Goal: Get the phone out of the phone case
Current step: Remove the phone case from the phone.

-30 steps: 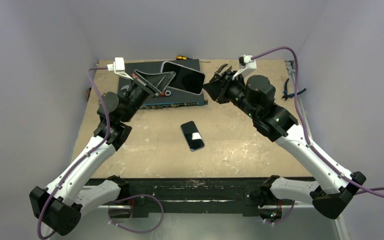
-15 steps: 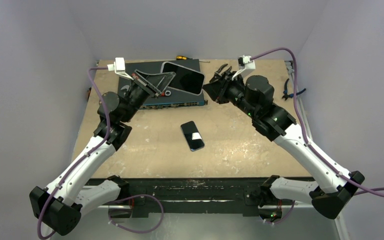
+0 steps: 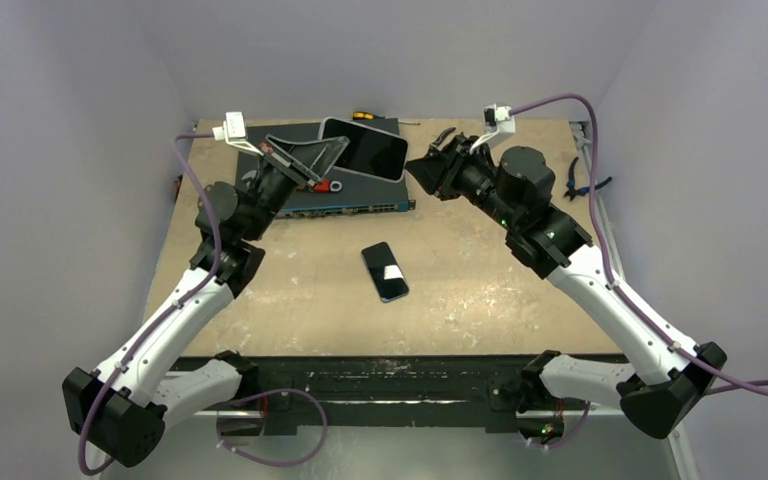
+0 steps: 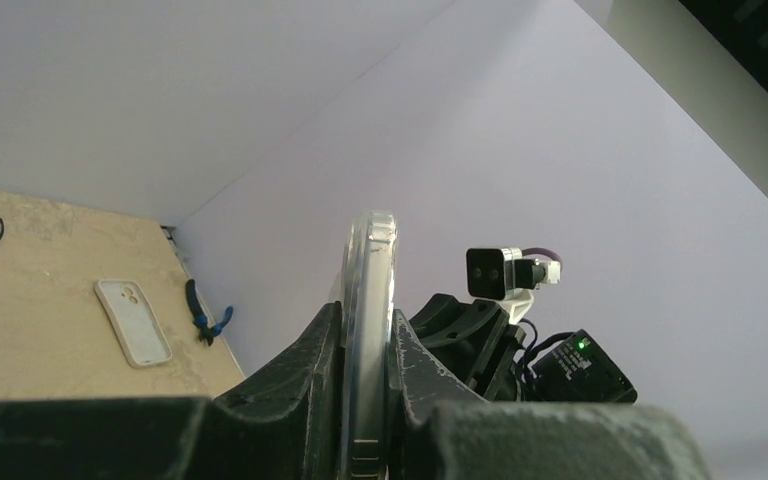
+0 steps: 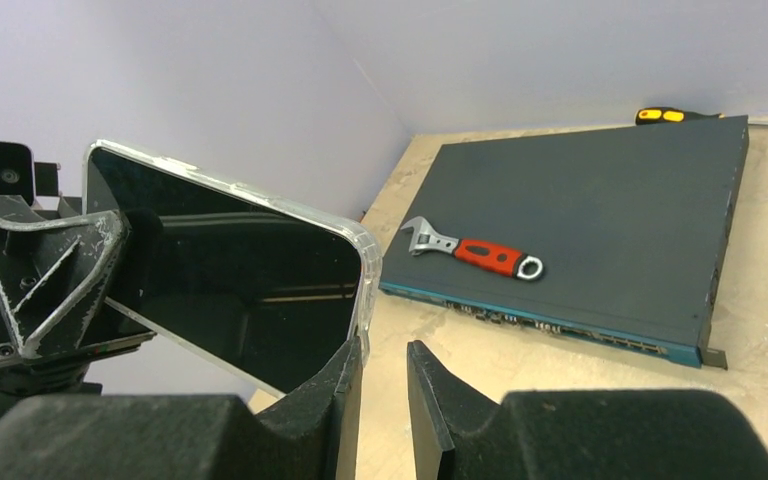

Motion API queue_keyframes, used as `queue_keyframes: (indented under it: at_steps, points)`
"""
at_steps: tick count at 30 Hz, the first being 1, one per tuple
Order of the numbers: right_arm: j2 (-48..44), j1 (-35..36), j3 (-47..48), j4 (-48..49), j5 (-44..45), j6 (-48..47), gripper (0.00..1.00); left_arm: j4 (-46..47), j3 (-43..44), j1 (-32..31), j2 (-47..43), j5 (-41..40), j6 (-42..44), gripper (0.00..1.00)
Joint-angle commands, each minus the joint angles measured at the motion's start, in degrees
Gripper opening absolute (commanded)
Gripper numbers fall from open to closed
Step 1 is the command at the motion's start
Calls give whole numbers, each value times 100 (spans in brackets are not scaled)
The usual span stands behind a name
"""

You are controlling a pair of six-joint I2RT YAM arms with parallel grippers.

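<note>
left gripper (image 4: 364, 345) clenched on phone case (image 5: 361, 250) edge, upper centre | right gripper (image 5: 383, 365) slightly parted, empty | next: pinch case corner, peel slowly off phone (image 5: 230, 270)

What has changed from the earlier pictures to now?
The left gripper, still clamped on the cased phone, shifted it slightly toward the far wall. The right gripper shifted likewise beside its edge, jaws slightly apart. The second phone on the table and the wrench stayed put.

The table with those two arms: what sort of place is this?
Probably a robotics lab test cell: left arm and right arm bolted at a scuffed table, plain walls around, an adjustable wrench on a network switch.
</note>
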Motion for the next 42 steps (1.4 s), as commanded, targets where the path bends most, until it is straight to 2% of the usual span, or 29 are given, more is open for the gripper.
queue_keyframes:
  at_steps: [1, 19, 26, 29, 42]
  points:
    - [476, -5, -88, -866, -3, -104, 26, 2295, 371, -125, -213, 430, -1248, 0]
    - [932, -32, -140, -686, -168, -87, 28, 2665, 336, -137, -21, 494, -1659, 0]
    - [876, -146, -532, 119, -1107, 80, 33, 2812, 220, -138, 10, 479, -1832, 0]
    - [916, -237, -533, 173, -1468, 116, 35, 2836, 187, -138, 10, 473, -1858, 0]
    - [837, -587, -938, 1185, -2760, 669, 36, 3229, -68, -137, 146, 441, -2136, 0]
